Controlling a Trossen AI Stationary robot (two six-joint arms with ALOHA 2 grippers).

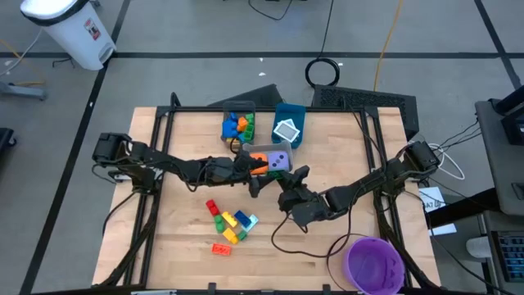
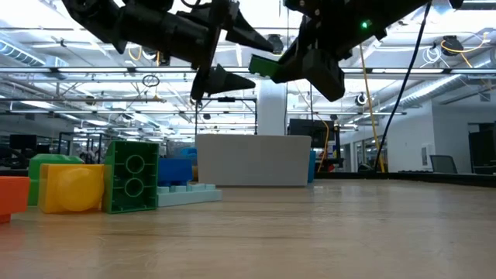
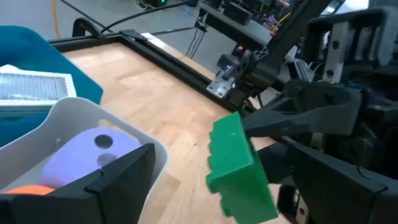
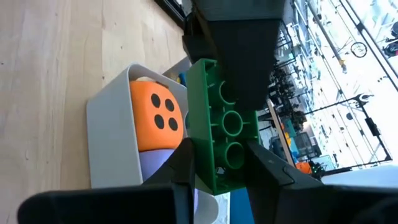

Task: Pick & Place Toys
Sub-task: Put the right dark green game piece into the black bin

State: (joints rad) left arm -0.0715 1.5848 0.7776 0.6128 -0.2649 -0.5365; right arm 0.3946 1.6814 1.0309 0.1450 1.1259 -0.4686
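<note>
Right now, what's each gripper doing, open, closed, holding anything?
Left gripper: open, empty, over the grey bin.
Right gripper: shut on the green brick.

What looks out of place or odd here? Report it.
Nothing is spilled or damaged. One oddity: both tools meet in mid-air beside the grey bin. The right tool is shut on a green brick, while the left tool hangs open right next to it. Loose bricks lie scattered on the table.

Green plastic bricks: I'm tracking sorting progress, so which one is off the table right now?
The green plastic brick clamped in the right gripper, lifted beside the grey bin; others rest on wood.
</note>
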